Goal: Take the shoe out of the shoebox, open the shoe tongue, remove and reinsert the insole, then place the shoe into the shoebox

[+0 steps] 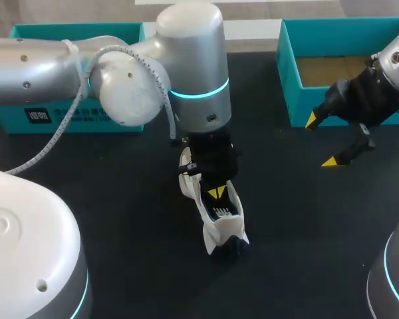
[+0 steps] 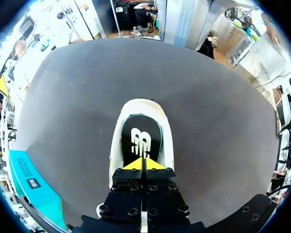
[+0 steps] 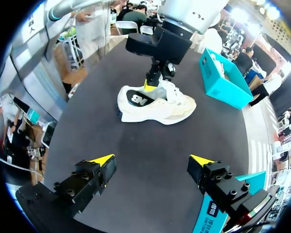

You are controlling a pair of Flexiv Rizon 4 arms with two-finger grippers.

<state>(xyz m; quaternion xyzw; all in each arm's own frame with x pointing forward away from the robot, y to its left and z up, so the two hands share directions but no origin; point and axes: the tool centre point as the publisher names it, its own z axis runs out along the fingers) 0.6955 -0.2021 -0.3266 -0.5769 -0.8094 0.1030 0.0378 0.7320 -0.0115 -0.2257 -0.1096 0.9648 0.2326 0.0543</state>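
A white shoe (image 1: pixel 219 229) (image 2: pixel 167 145) (image 3: pixel 169 109) lies on the black table at the middle. Its black insole (image 1: pixel 223 212) (image 2: pixel 140 138) (image 3: pixel 137 98), with a white logo, shows in the opening. My left gripper (image 1: pixel 216 193) (image 2: pixel 144 164) (image 3: pixel 149 85) points down into that opening, shut, its yellow tips at the tongue; I cannot tell if they pinch its edge. My right gripper (image 1: pixel 321 141) (image 3: pixel 151 159) hangs open and empty in front of the teal shoebox (image 1: pixel 289 80) (image 3: pixel 216 213) at the back right.
A second teal box (image 1: pixel 66 119) (image 2: pixel 26 174) (image 3: pixel 223 82) stands at the back left, behind my left arm. Bare black table lies between the shoe and my right gripper.
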